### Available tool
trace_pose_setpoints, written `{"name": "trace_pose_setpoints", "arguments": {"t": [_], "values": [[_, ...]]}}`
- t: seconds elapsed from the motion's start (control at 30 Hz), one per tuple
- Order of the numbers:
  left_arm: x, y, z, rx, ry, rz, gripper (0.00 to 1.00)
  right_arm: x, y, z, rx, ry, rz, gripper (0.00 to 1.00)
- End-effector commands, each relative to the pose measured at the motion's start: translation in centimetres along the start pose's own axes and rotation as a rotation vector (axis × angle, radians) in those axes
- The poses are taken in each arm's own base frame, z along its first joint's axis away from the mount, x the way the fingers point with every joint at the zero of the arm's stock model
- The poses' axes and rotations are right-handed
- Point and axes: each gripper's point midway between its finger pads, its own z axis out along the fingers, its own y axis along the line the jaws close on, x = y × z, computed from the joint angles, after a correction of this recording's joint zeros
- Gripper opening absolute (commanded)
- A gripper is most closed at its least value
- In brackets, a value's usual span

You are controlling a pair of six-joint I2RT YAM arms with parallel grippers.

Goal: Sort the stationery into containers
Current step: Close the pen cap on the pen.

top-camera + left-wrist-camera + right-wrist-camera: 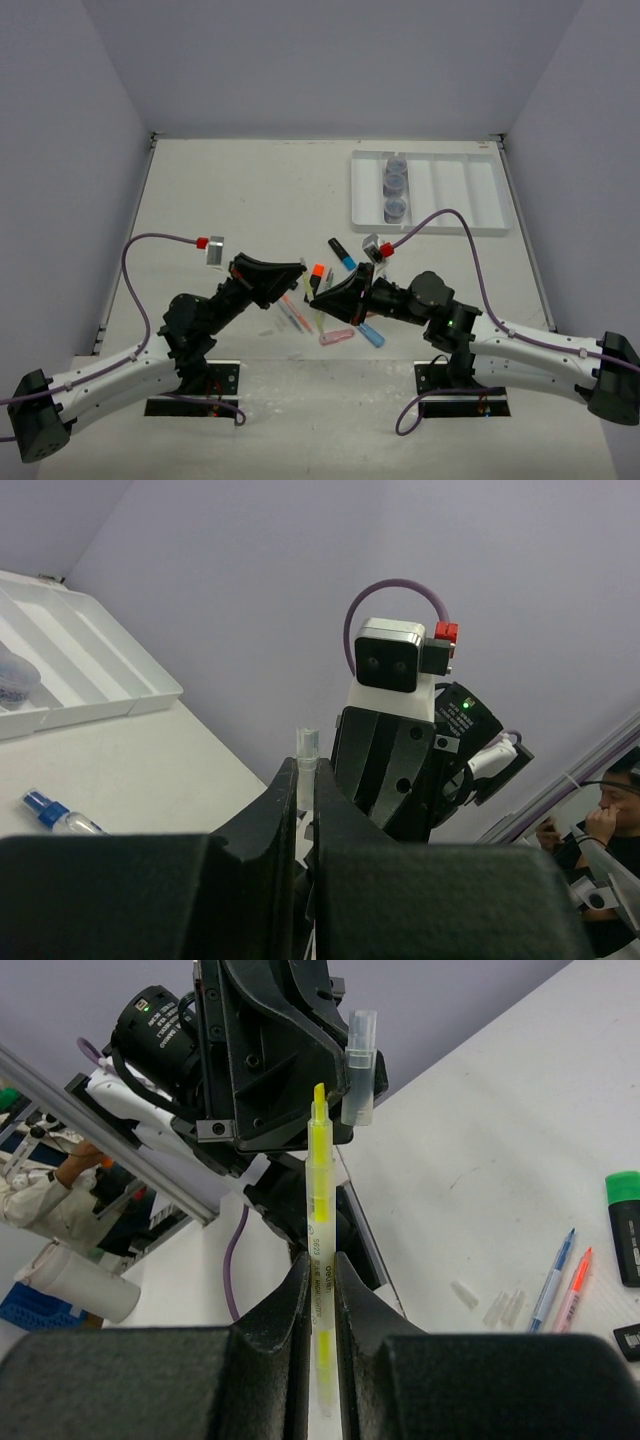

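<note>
In right gripper (320,1272), slim yellow pen (319,1180), uncapped

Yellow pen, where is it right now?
The yellow pen is clamped in the right gripper over the middle of the table; in the right wrist view its bare tip sits just beside the clear cap held in the left gripper.

Over the table's (230,190) middle the left gripper (302,269) and right gripper (316,295) meet nose to nose, a yellow pen (321,1210) and clear cap (359,1070) filling the gap (nothing passes between). Loose pens (295,318) and highlighters (343,256) crowd the surface below. The far-left tabletop lies open, as do the tray (480,195) compartments right of the jars (395,185).
</note>
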Motion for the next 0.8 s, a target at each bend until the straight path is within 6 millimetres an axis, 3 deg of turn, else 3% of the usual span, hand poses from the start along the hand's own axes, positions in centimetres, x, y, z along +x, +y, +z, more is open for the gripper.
{"name": "trace_pose_setpoints", "arguments": {"t": [0.0, 0.23, 0.77], "values": [[-1.5, -1.2, 0.2, 0.024, -0.045, 0.014, 0.00, -1.5, 1.3, 0.5, -0.033, -0.015, -0.033, 0.00], [-2.6, -1.7, 0.6, 0.011, -0.063, 0.050, 0.00, -0.6, 1.1, 0.6, -0.034, 0.011, -0.026, 0.00], [-2.1, -1.0, 0.5, -0.015, -0.047, 0.051, 0.00, -1.5, 0.8, 0.1, -0.001, -0.023, -0.040, 0.00]]}}
